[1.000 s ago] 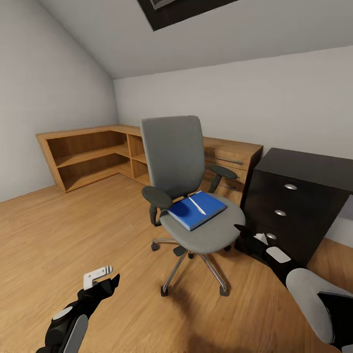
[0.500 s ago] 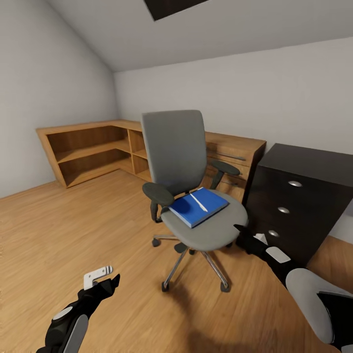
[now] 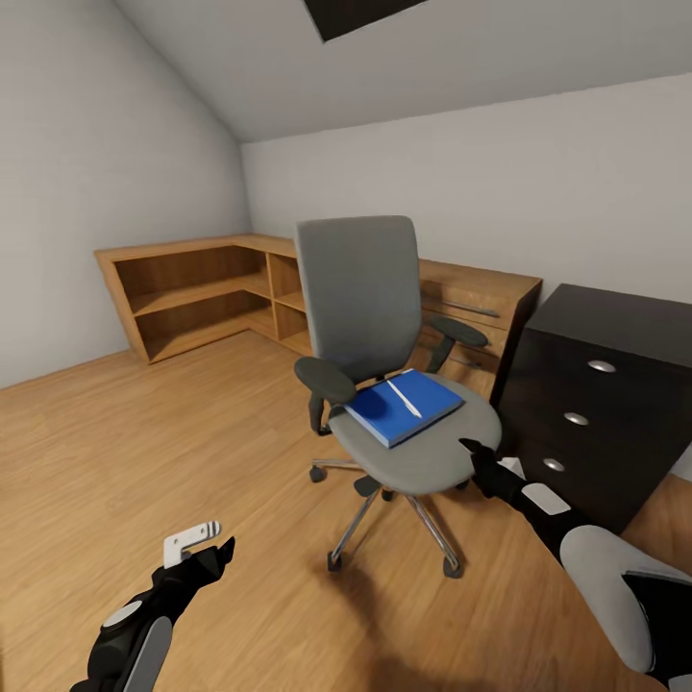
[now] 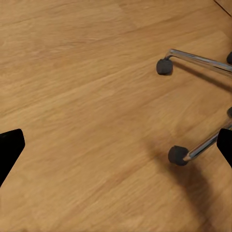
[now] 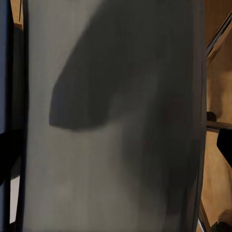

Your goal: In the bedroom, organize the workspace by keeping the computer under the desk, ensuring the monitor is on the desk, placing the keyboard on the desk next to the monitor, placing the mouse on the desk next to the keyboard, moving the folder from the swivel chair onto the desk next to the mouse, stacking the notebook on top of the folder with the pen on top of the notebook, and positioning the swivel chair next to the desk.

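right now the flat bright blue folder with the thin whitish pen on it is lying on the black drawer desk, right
Not quite: the flat bright blue folder with the thin whitish pen on it is lying on the seat of the grey swivel chair, not the black drawer desk. The head view shows it.

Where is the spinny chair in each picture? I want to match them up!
Head view: the chair stands in the middle, a blue folder on its seat.
Left wrist view: two chrome legs with black wheels show at one side, over the wooden floor.
Right wrist view: the grey seat is very close up.
Shared landmark: the wooden floor.
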